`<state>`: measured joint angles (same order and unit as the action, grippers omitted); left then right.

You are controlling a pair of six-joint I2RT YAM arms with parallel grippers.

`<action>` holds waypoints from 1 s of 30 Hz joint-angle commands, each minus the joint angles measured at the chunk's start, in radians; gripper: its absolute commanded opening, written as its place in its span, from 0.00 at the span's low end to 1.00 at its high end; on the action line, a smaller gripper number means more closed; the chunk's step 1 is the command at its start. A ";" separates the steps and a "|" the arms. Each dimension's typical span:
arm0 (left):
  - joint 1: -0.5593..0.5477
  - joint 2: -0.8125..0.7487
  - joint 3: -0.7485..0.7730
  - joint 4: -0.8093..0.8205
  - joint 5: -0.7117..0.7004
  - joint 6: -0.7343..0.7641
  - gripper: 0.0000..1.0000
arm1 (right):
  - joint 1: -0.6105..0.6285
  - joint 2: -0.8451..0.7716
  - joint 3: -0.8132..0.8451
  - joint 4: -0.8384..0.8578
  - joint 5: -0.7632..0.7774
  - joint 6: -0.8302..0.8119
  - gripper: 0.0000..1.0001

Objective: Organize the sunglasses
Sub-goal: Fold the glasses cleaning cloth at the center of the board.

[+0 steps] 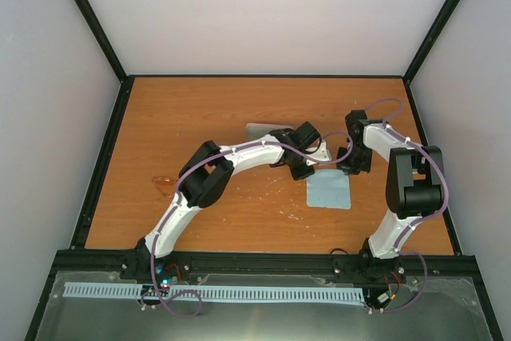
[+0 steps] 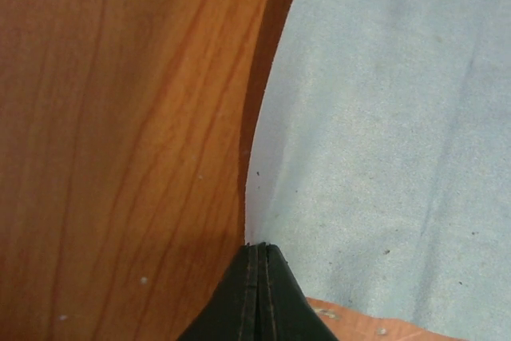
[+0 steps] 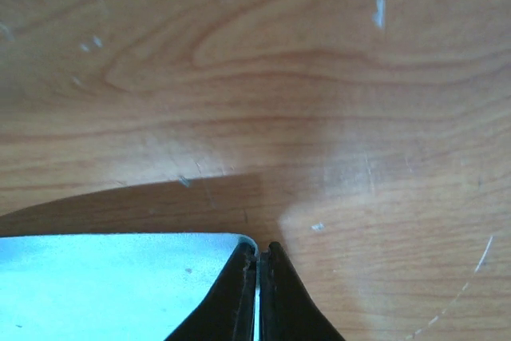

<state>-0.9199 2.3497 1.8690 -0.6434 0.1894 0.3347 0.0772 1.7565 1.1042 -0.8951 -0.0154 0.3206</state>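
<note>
Toward the left side of the wood-grain desk (image 1: 239, 101) rest the sunglasses (image 1: 164, 184), small, with translucent orange-amber lenses. Both the left gripper (image 2: 257, 247) and the right gripper (image 3: 257, 247) are pinched closed on edges of the matte light blue cloth (image 1: 329, 193).

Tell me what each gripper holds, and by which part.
Both hold the light blue cloth. The left gripper pinches one corner and the right gripper pinches another. The sunglasses lie apart, unheld.
</note>
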 commanded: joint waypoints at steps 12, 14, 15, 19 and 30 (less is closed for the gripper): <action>0.037 -0.035 0.137 0.038 -0.062 0.055 0.01 | -0.005 0.015 0.058 0.058 -0.066 -0.048 0.03; 0.038 -0.039 0.148 0.030 -0.052 0.045 0.01 | -0.005 0.009 0.054 0.053 -0.054 -0.046 0.03; 0.038 -0.041 0.150 0.025 -0.044 0.042 0.01 | -0.005 0.004 0.053 0.054 -0.048 -0.045 0.03; 0.038 -0.050 0.123 0.024 -0.040 0.037 0.01 | -0.005 -0.020 0.044 0.058 -0.049 -0.039 0.03; 0.036 -0.103 -0.002 0.064 -0.038 0.043 0.01 | -0.005 -0.102 -0.027 0.069 -0.114 -0.037 0.03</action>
<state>-0.8909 2.3157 1.9026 -0.6109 0.1421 0.3767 0.0734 1.6932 1.1007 -0.8337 -0.1135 0.2852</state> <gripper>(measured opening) 0.021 0.029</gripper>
